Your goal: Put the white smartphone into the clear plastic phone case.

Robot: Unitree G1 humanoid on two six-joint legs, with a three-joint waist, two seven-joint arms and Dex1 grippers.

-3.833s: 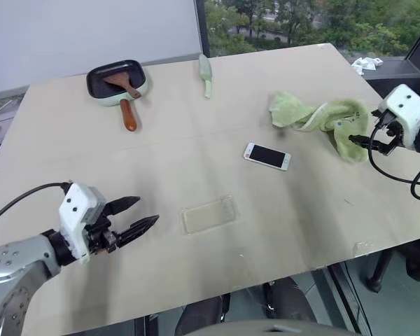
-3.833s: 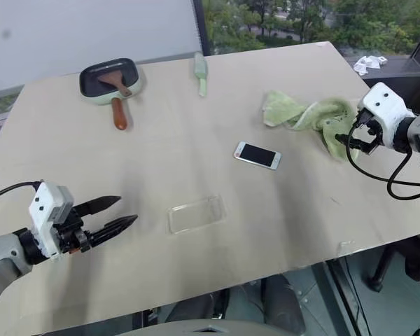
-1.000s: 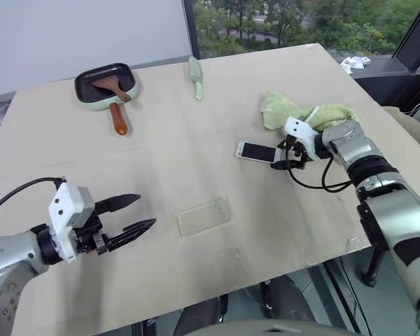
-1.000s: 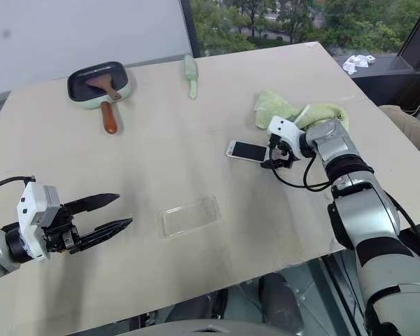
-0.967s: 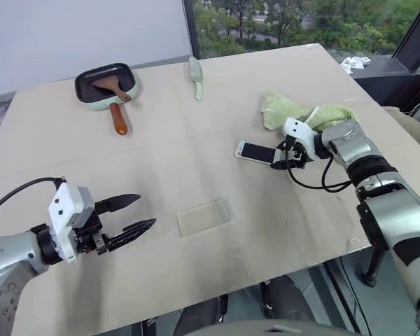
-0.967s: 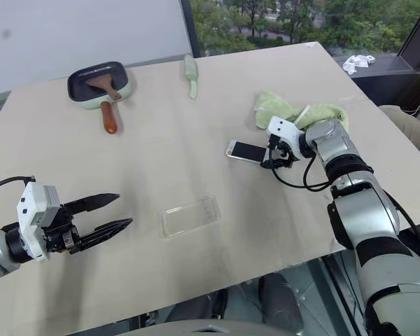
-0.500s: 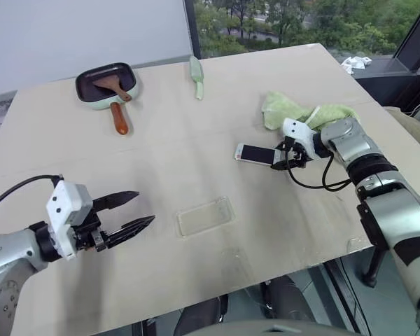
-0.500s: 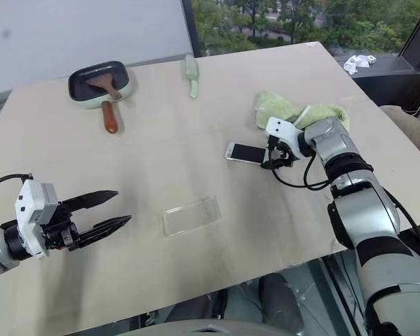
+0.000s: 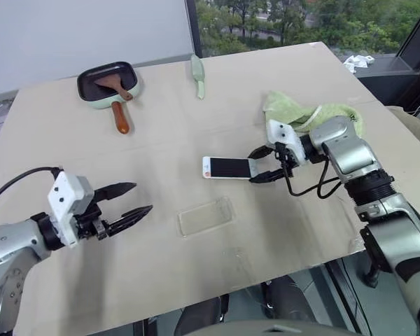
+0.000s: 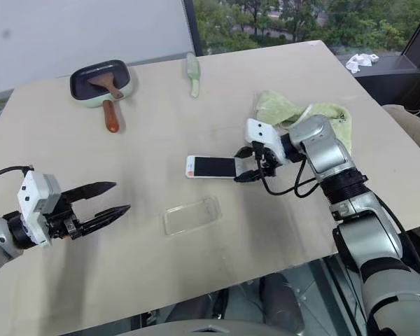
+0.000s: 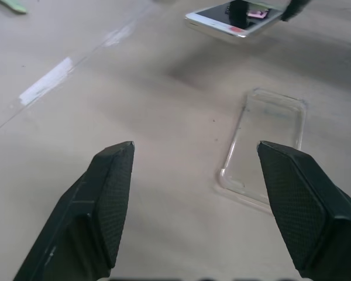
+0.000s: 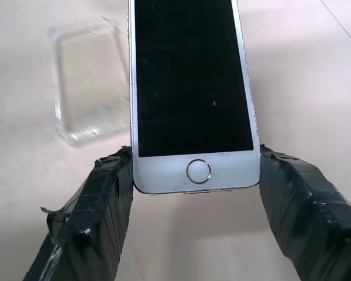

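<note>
The white smartphone [image 9: 227, 167] hangs above the table, screen up, its home-button end clamped between the fingers of my right gripper [image 9: 257, 165], which is shut on it. In the right wrist view the smartphone [image 12: 190, 88] fills the space between both pads. The clear plastic phone case [image 9: 206, 215] lies flat and empty on the table, a little nearer to me than the phone. My left gripper [image 9: 140, 197] stands open above the table to the left of the case [image 11: 263, 146], nothing between its fingers.
A crumpled green towel [image 9: 315, 115] lies just behind my right arm. A green pan [image 9: 108, 80] with a wooden-handled tool stands at the far left, a pale green utensil [image 9: 198, 70] at the far middle. The table's front edge [image 9: 266, 269] runs close below the case.
My right gripper has lifted the smartphone off the table and carried it left, toward the case. The left gripper has stayed where it was, open.
</note>
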